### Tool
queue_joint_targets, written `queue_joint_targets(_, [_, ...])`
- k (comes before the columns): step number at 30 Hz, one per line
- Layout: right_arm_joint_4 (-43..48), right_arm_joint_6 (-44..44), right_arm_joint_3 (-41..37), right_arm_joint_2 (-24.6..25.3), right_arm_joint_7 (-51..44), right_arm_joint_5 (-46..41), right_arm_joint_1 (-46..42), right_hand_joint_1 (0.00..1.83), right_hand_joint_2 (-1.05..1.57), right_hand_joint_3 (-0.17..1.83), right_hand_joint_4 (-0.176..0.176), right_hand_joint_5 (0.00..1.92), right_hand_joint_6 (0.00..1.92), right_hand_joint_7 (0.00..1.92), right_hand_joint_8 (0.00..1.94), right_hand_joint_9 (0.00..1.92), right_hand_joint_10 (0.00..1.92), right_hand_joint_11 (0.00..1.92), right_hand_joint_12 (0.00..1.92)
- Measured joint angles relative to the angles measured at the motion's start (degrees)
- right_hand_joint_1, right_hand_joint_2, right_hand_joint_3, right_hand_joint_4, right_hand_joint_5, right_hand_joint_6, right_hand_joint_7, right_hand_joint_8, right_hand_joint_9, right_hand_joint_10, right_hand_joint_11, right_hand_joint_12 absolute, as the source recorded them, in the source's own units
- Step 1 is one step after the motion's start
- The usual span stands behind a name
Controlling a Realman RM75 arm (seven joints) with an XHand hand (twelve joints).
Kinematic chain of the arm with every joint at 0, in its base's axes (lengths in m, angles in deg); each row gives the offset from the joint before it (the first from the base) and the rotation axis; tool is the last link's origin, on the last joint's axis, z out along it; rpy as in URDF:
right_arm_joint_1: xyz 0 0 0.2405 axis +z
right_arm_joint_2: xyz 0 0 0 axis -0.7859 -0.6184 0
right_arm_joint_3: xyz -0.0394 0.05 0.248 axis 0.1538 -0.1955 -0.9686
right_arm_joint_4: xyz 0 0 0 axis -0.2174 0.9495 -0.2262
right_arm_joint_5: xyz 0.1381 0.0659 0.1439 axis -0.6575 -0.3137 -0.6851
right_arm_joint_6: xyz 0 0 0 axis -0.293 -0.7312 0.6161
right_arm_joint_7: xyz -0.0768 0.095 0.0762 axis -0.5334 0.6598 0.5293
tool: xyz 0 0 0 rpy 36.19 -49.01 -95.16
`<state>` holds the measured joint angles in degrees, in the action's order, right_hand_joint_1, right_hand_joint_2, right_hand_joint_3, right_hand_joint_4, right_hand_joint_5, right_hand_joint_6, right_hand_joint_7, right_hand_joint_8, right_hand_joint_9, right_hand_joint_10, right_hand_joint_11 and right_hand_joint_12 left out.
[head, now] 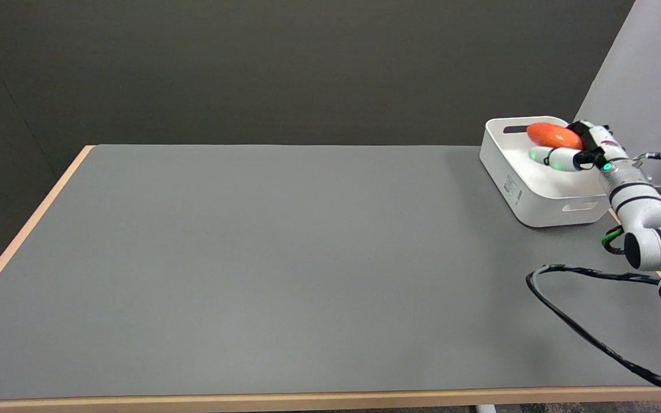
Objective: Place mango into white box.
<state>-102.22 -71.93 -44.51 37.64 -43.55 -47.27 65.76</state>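
Observation:
The orange-red mango (553,136) hangs over the inside of the white box (528,192), which stands at the table's far right. My right hand (574,150) holds the mango from the right side, one white finger stretched out under it. The hand and mango are above the box's open top, about level with its rim. The mango does not touch the box floor.
The grey table (261,258) has a wooden edge along its left and front. A black cable (583,332) loops over the table at the lower right beside my arm. A grey wall panel (646,80) rises just behind the box.

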Motion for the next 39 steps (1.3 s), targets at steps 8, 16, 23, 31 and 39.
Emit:
queue_joint_targets(8, [-0.08,-1.86,0.4,0.35,0.0,-1.17,-1.58,0.59,0.59,0.94,0.045,0.0,0.2,0.0,0.05,0.0,0.34,0.0,1.05])
queue_joint_targets(16, [1.09,-2.97,0.43,0.14,0.03,-1.86,-2.01,0.52,0.54,0.9,0.087,0.0,0.05,0.0,0.0,0.0,0.03,0.0,0.97])
queue_joint_targets(23, [1.22,-3.43,0.6,-0.22,0.23,-2.22,-2.77,0.47,0.52,0.88,0.09,0.0,0.06,0.0,0.0,0.0,0.01,0.0,0.95])
queue_joint_targets(31, [0.21,-1.37,2.06,-2.08,0.92,-2.44,-4.03,0.43,0.52,0.9,0.082,0.0,0.05,0.0,0.0,0.0,0.09,0.0,0.95])
queue_joint_targets(39, [-4.96,0.65,4.58,-4.61,1.41,-2.92,-3.42,0.4,0.52,0.87,0.081,0.0,0.03,0.0,0.0,0.0,0.1,0.0,1.0])
